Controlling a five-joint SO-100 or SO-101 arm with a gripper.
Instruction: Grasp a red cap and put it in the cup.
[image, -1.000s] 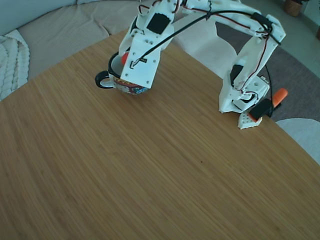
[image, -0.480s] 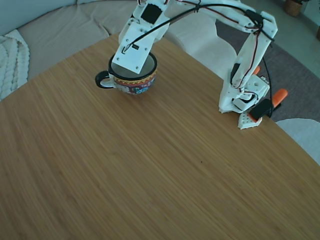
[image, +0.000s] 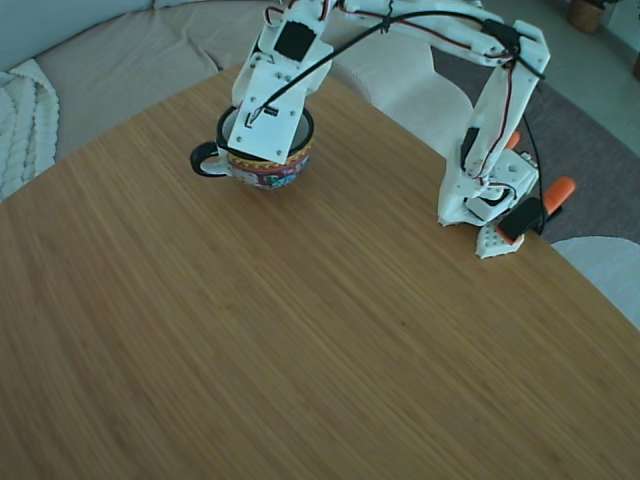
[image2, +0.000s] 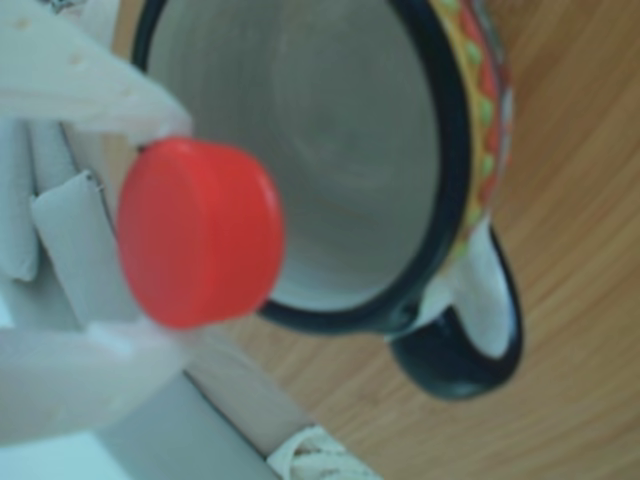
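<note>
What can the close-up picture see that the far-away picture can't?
Only the other view, the close-up, shows the red cap, pinched in the end effector right above the cup's rim, and the cup's bare white inside.

Only the fixed view shows the whole white arm bent over the round wooden table, its base with orange parts at the table's edge, and the beige sofa behind. There the arm hides the cap.

Both show the cup with its dark handle and colourful band, standing on the table.
</note>
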